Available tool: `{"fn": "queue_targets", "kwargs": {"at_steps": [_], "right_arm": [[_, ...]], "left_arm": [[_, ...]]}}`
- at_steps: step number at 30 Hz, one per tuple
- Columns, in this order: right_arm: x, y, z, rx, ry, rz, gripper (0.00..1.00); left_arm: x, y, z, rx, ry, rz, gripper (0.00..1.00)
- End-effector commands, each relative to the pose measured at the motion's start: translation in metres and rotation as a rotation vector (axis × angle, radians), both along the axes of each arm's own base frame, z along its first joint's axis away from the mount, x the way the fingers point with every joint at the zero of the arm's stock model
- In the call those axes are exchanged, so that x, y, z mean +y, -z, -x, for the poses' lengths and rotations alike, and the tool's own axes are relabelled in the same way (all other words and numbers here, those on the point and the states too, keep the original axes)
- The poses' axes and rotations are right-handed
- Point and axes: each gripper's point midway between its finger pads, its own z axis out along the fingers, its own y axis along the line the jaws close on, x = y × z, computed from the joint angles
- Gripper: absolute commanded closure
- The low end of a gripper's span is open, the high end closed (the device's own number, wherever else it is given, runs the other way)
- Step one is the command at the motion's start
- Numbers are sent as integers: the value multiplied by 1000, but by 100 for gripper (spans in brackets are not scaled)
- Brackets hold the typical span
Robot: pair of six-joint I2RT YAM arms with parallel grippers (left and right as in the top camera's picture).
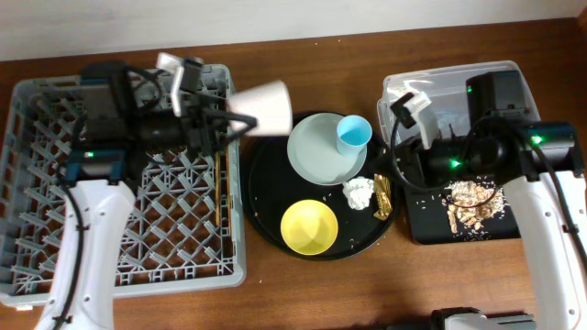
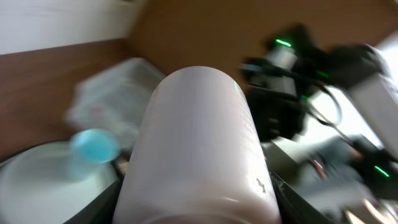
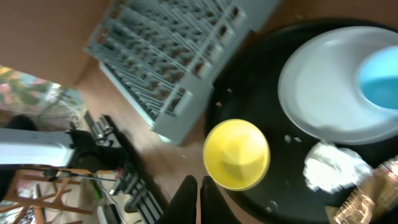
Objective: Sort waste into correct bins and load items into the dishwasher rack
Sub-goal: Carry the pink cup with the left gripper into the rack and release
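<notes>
My left gripper [image 1: 227, 122] is shut on the small pink cup [image 1: 263, 104] and holds it on its side above the right edge of the grey dishwasher rack [image 1: 128, 192]. The cup fills the blurred left wrist view [image 2: 199, 137]. The chopsticks [image 1: 218, 183] lie in the rack by its right wall. The white plate [image 1: 316, 154] carries the light-blue cup [image 1: 354, 135]. The yellow bowl [image 1: 309, 226], napkin [image 1: 359, 192] and gold-brown wrapper [image 1: 383, 196] lie on the round black tray [image 1: 264, 206]. My right gripper [image 3: 199, 199] is shut and empty, near the right edge of the round tray.
The shallow black tray [image 1: 431, 229] at the right holds beige food scraps [image 1: 472, 202]. The clear tub [image 1: 431, 84] stands behind it, under my right arm. The right wrist view also shows the plate [image 3: 329, 84], napkin [image 3: 333, 167] and rack corner [image 3: 180, 56].
</notes>
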Motion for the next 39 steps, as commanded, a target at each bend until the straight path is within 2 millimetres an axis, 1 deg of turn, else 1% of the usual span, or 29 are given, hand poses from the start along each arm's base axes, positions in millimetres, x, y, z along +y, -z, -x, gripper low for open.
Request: {"fn": "queue_targets", "kwargs": {"at_steps": [1, 2, 3, 4, 5, 7, 8, 10, 11, 14, 17, 19, 21, 22, 23, 24, 27, 28, 29, 30, 31, 32, 33, 34, 35, 36, 37, 38, 39], "right_arm": [[-14, 14, 1, 23, 37, 96, 95], [-15, 16, 1, 29, 41, 109, 95], [-16, 17, 1, 30, 42, 111, 95], [-15, 18, 1, 32, 41, 111, 95], [-16, 18, 1, 34, 41, 112, 95], [-16, 20, 2, 40, 41, 112, 95], [-16, 22, 3, 47, 40, 112, 95], [-17, 28, 3, 57, 43, 120, 95], [-18, 33, 3, 66, 46, 130, 95], [-18, 39, 3, 75, 45, 130, 95], [-18, 39, 3, 73, 46, 133, 95], [-18, 39, 3, 73, 46, 133, 95], [-18, 39, 3, 74, 46, 133, 95], [-18, 39, 3, 74, 46, 133, 94], [-18, 39, 3, 74, 46, 133, 91], [-18, 39, 3, 74, 46, 133, 91], [-18, 39, 3, 74, 46, 133, 90], [-18, 39, 3, 76, 46, 133, 90], [-18, 39, 3, 78, 46, 133, 90], [-18, 40, 4, 79, 46, 133, 89], [-18, 40, 4, 83, 46, 133, 89], [-18, 41, 5, 90, 49, 132, 85], [-18, 42, 5, 96, 49, 132, 84], [-17, 46, 5, 105, 54, 141, 74], [-20, 54, 2, 129, 94, 178, 69], [-21, 63, -2, 143, 129, 219, 66], [-22, 73, -7, 157, 176, 263, 63], [-20, 87, -14, 166, 238, 327, 61], [-18, 95, -17, 159, 269, 371, 59]], "left_arm": [[77, 56, -64, 126, -546, -311, 80], [106, 78, -73, 194, -718, -426, 81], [124, 87, -77, 248, -828, -469, 82], [134, 89, -80, 257, -885, -496, 82], [150, 94, -83, 261, -973, -549, 83], [169, 105, -85, 277, -1059, -622, 83], [177, 114, -86, 297, -1090, -662, 82], [180, 135, -89, 348, -1085, -703, 83], [180, 150, -92, 379, -1073, -722, 82], [181, 182, -100, 440, -1049, -757, 83], [181, 209, -102, 496, -1026, -789, 82], [184, 216, -103, 505, -1033, -807, 82], [185, 215, -104, 502, -1040, -810, 48], [185, 215, -104, 500, -1040, -809, 26], [185, 215, -104, 501, -1040, -808, 13], [185, 215, -104, 500, -1040, -808, 7], [185, 211, -109, 481, -1048, -797, 5], [185, 205, -112, 466, -1054, -788, 9], [185, 196, -114, 448, -1062, -777, 21], [185, 185, -115, 425, -1071, -764, 26], [184, 165, -112, 390, -1081, -740, 30], [180, 143, -107, 354, -1079, -703, 30], [176, 127, -99, 332, -1070, -676, 30], [168, 106, -84, 315, -1040, -638, 29], [157, 89, -65, 309, -996, -599, 28], [148, 79, -51, 312, -958, -571, 24], [139, 70, -34, 326, -913, -547, 19], [132, 67, -15, 354, -877, -538, 8], [131, 68, -4, 379, -866, -546, 1]]}}
